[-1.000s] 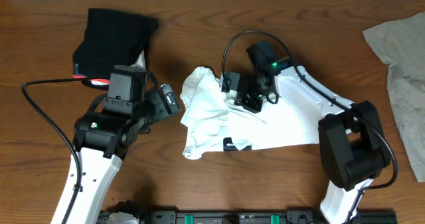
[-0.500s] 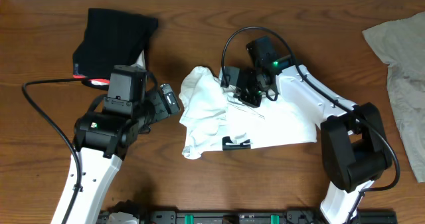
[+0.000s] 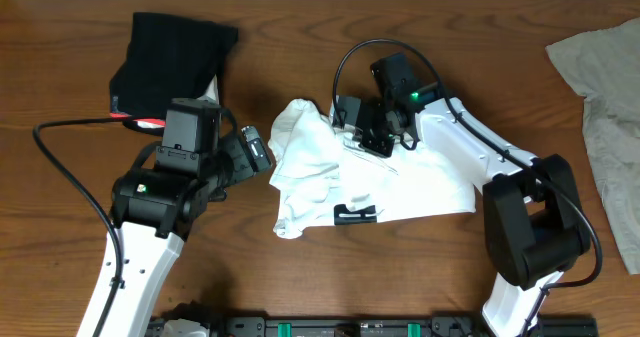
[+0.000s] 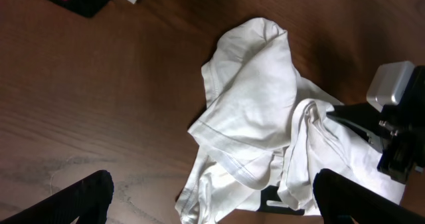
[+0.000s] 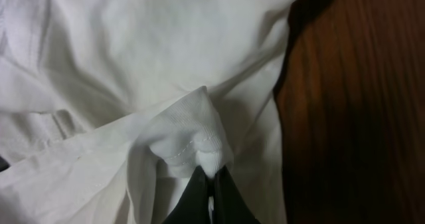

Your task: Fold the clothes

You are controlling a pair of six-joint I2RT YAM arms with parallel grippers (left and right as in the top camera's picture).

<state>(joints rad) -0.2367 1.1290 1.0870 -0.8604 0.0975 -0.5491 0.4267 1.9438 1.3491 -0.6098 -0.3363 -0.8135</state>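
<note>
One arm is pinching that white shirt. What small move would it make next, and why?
Probably let go of the pinched fold and move off to grip again. The right gripper is shut on a bunched ridge of the white T-shirt, which lies crumpled, so it likely needs spreading flat before folding.

The table (image 3: 300,37) is brown wood with visible grain, smooth, with a low sheen. The white T-shirt (image 3: 420,192) is soft matt knit cloth, creased, with stitched hems; the black garment (image 3: 170,52), far left, and the grey-beige garment (image 3: 610,77), far right, are likewise matt cloth. The arm casings (image 3: 125,267) look like smooth white plastic; the right end effector (image 5: 211,196) is matt black.
</note>
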